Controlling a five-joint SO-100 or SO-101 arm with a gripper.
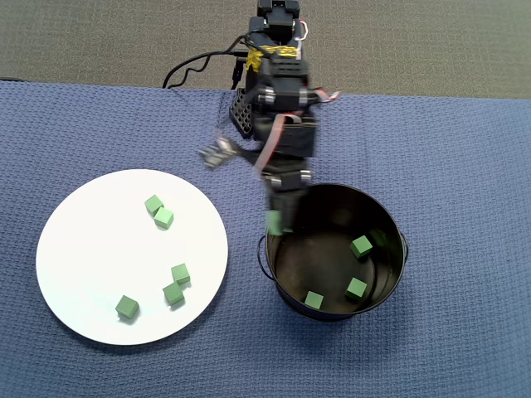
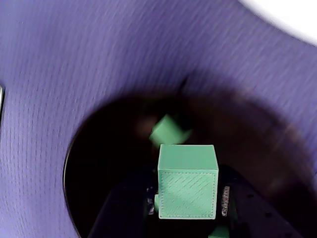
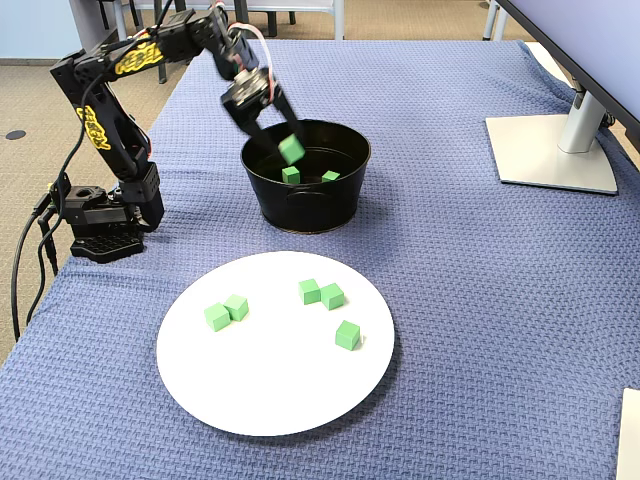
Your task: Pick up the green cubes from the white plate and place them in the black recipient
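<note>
Fixed view, end effector (image 3: 288, 140) gripping green cube (image 3: 292, 149) above black pot (image 3: 310, 205), monitor stand (image 3: 552, 150) apart

arm (image 3: 120, 70) reaching forward, gripper (image 3: 289, 148) angled down, jaws clamped

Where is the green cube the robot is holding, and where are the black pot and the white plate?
held green cube (image 2: 187, 187), wrist view, on its front face.
black pot (image 3: 310, 210), fixed view, on its outer front wall.
white plate (image 1: 91, 249), overhead view, on a bare part of its flat surface.
</note>
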